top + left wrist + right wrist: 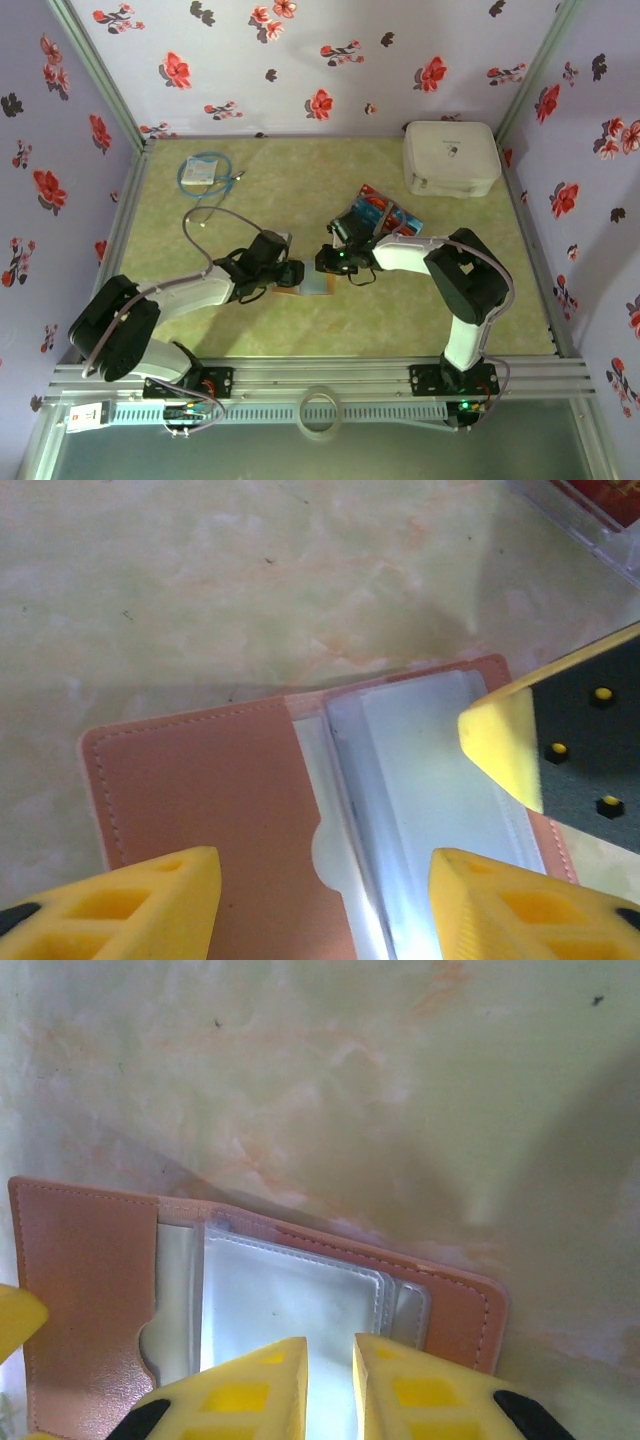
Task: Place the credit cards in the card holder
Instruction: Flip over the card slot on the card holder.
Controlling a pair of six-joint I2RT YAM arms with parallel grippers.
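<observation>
Green table (300, 190): card holder (312, 286), white case (451, 157)

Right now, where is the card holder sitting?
In the top view, the card holder lies open at mid-table, between the left end effector and the right end effector. The credit cards are just beyond it, to the right.

card holder (200, 810) tan, grey pockets | credit cards (380, 210) red, blue
</observation>
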